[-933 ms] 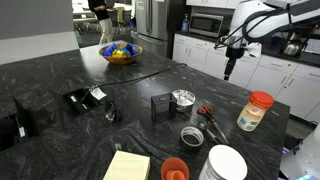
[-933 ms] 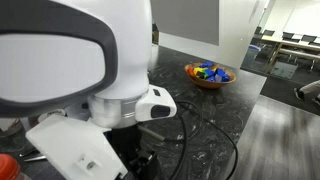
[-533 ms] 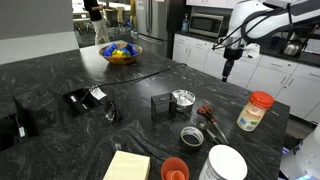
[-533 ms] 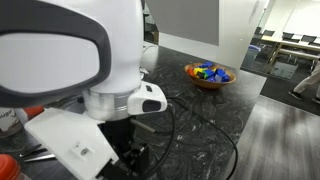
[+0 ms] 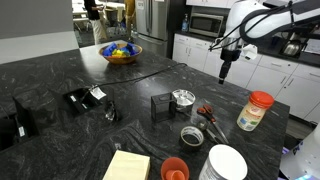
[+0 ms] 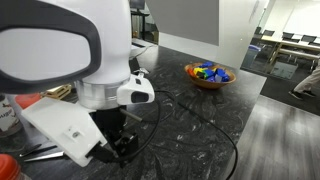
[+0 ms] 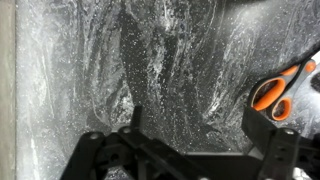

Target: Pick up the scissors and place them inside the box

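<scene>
1. High over the far edge of the desk [image 5: 60, 75], my white arm [image 5: 262, 20] bends in from above. My claw [image 5: 225, 72] hangs pointing straight down and touches nothing.
2. Seen from the wrist view, my claw is spread: its dark fingers [image 7: 136, 118] stand apart, with only bare speckled stone between them.
3. The scissors [image 5: 208, 113] lie flat on the desk between a round silver tin [image 5: 183, 98] and a red-lidded jar [image 5: 255, 111], well apart from my claw. They also show at the edge of the wrist view.
4. The box [image 5: 160, 106], dark and cube-shaped, stands just beside the tin, on the side away from the scissors.
5. The desk is black marbled stone. It also carries a bowl of colourful toy blocks, a flat black case with white labels [image 5: 82, 98], a pale yellow object [image 5: 127, 166], a red cup [image 5: 174, 169] and a white-lidded canister [image 5: 226, 163].
6. Around it is a kitchen with white cabinets [image 5: 192, 50] and a microwave [image 5: 205, 22].
</scene>
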`<state>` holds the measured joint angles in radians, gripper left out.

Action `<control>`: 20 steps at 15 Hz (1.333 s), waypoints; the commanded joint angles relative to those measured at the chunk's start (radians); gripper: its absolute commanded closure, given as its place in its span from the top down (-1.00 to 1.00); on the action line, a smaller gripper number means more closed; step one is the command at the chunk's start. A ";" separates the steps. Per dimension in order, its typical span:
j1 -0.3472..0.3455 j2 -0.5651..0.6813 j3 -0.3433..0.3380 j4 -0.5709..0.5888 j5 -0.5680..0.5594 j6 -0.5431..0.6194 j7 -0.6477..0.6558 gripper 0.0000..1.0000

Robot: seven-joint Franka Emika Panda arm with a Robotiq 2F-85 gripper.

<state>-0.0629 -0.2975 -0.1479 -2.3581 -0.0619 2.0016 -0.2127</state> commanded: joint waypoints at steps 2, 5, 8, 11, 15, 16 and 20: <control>-0.007 0.001 0.008 0.001 0.003 -0.002 -0.002 1.00; 0.002 0.008 0.020 -0.003 0.027 0.005 0.037 1.00; 0.025 0.031 0.052 0.009 0.104 -0.035 0.132 1.00; 0.033 0.060 0.089 0.018 0.152 -0.065 0.289 1.00; 0.035 0.062 0.108 -0.004 0.153 -0.062 0.337 1.00; 0.035 0.063 0.108 -0.004 0.152 -0.061 0.337 1.00; 0.033 0.063 0.108 -0.004 0.152 -0.061 0.336 1.00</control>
<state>-0.0209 -0.2350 -0.0481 -2.3636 0.0887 1.9421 0.1254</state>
